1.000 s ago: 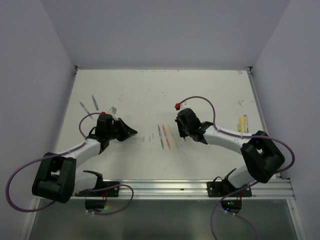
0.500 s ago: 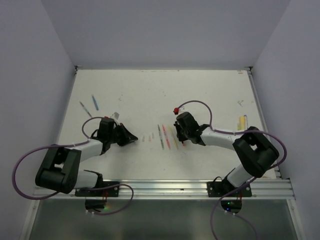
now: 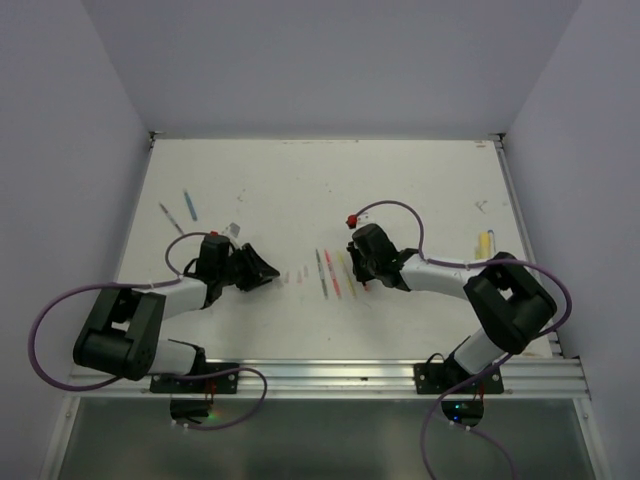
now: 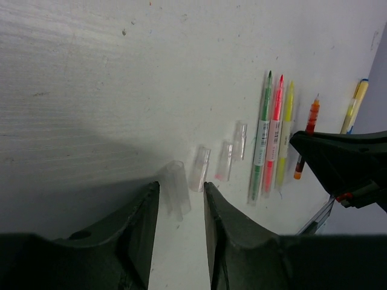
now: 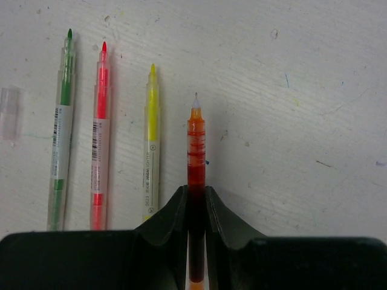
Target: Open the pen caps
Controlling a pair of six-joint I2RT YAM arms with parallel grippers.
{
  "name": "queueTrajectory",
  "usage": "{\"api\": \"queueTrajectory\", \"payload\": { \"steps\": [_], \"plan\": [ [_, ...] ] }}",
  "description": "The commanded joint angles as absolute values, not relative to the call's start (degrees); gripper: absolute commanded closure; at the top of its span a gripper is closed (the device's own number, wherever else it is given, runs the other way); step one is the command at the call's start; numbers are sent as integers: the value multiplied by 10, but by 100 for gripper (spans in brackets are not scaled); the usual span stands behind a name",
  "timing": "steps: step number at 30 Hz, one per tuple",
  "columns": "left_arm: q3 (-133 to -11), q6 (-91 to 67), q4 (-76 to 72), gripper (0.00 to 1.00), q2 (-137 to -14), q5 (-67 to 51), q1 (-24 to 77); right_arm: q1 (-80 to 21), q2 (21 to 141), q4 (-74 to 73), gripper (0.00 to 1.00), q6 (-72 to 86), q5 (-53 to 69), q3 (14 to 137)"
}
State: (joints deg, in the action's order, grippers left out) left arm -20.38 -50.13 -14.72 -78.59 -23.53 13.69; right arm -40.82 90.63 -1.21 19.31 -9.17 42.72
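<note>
Showing four clear pen caps [image 4: 225, 160] off, left gripper [image 4: 181, 190] released, right gripper [image 5: 195, 194] clasping the orange pen [image 5: 195, 142], outlying pens [image 4: 354, 107] apparently capped.

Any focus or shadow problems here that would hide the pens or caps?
Left wrist: the left end effector is blurred, and its shadow dims the nearest clear cap. Right wrist: evenly lit, the orange pen sharp. Top external: even light, no glare, but the pens are too small for detail.
</note>
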Motion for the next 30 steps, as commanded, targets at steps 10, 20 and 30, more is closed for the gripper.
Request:
{"api": "queueTrajectory", "payload": {
  "steps": [10,20,30],
  "plan": [
    [-214,-493,-126,50,-744,-194,138,-408,898,2,70,194,-83,426],
    [-235,-489,-54,43,-650,-178,139,-405,855,-86,58,199,-174,481],
    [-302,-469,33,35,-618,-192,140,-211,819,-230,31,259,-308,563]
  ]
}}
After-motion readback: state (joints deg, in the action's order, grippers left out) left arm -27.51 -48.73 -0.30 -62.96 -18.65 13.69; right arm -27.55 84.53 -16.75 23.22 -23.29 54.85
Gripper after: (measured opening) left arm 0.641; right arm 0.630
